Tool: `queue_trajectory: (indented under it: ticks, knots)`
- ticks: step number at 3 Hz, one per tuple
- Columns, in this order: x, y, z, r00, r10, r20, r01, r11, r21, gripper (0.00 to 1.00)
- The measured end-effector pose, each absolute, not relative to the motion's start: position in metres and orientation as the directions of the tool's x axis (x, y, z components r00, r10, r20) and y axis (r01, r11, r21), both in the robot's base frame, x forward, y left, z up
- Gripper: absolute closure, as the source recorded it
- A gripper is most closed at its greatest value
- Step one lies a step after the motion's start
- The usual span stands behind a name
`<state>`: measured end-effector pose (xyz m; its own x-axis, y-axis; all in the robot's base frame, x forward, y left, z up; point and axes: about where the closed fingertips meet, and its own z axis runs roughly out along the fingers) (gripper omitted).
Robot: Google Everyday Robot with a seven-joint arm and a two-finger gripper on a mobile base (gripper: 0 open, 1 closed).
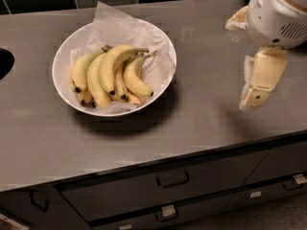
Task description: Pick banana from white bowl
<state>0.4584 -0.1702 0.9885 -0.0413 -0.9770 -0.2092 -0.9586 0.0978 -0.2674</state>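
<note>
Well, I have the gripper (259, 83) hanging at the right side of the camera view, above the grey table (201, 128) and well apart from the fruit. Whether it is open or closed I cannot tell from this angle, though I see nothing held in it.

The banana (108, 75) bunch lies inside the white bowl (58, 73), on the crinkled white paper (112, 25) that lines it. The bowl sits left of centre on the table. So my target lies to the left of the gripper, with bare table between the two.

The bunch's long axis runs from the brownish stems at the far side of the bowl down to the dark tips at the near side, leaning slightly. A reach coming in from the right would therefore meet the bunch across its width, which I judge suits a close over the curved bodies.

The task looks barely begun to me: the approach is not yet made. One risk is snagging the paper along with the fruit.
</note>
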Motion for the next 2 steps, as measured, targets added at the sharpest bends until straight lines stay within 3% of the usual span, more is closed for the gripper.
queue_trajectory:
  ticks: [2]
  knots:
    - [0.478,-0.081,0.975,0.353,-0.898,-0.262,-0.922,-0.288,-0.258,0.00]
